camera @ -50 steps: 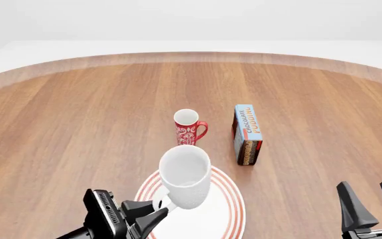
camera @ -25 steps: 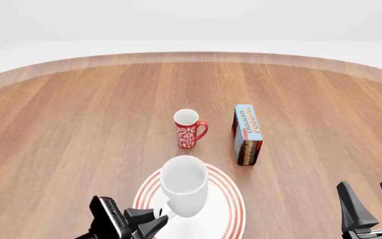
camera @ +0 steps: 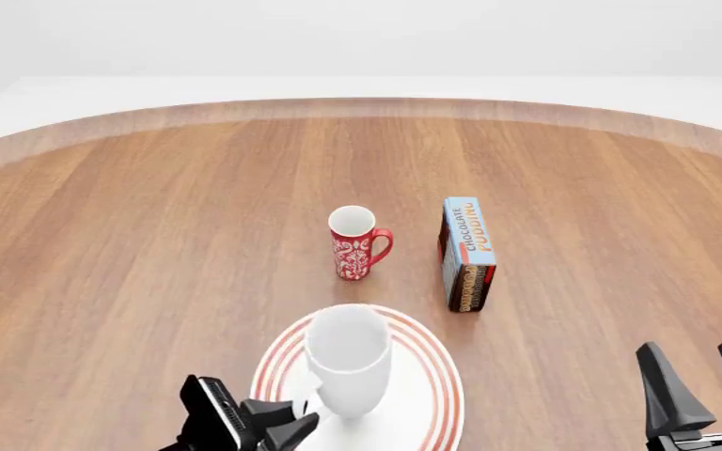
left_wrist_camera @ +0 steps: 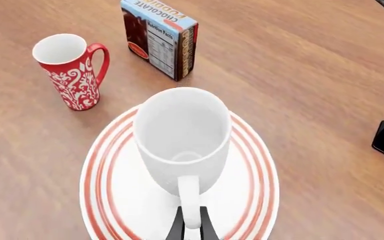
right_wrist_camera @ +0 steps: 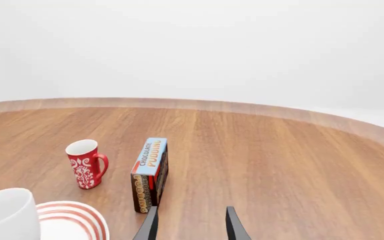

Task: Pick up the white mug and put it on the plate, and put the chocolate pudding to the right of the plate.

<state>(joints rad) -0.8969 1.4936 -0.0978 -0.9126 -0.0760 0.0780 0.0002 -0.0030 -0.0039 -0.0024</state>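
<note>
The white mug [camera: 349, 357] stands upright over the middle of the red-ringed plate [camera: 443, 381]. My left gripper [camera: 296, 425] is shut on its handle from the near side. I cannot tell whether the mug's base touches the plate. In the left wrist view the mug [left_wrist_camera: 182, 132] is centred on the plate [left_wrist_camera: 105, 172], with the gripper [left_wrist_camera: 192, 229] pinching the handle. The chocolate pudding [camera: 468, 252] stands on edge beyond the plate's right side, apart from it. My right gripper [camera: 694, 362] is open and empty at the near right. Its view shows the gripper [right_wrist_camera: 190, 222], pudding [right_wrist_camera: 150, 172], mug [right_wrist_camera: 5, 215] and plate [right_wrist_camera: 72, 215].
A slim red mug with white floral pattern [camera: 354, 244] stands upright just beyond the plate, left of the pudding carton; it also shows in the left wrist view [left_wrist_camera: 68, 70] and the right wrist view [right_wrist_camera: 85, 162]. The rectangular wooden table's far edge [camera: 361, 105] runs straight across the back.
My left gripper has come down and back toward me with the white mug, bringing it low over the plate. The right arm, red mug and pudding have not moved.
</note>
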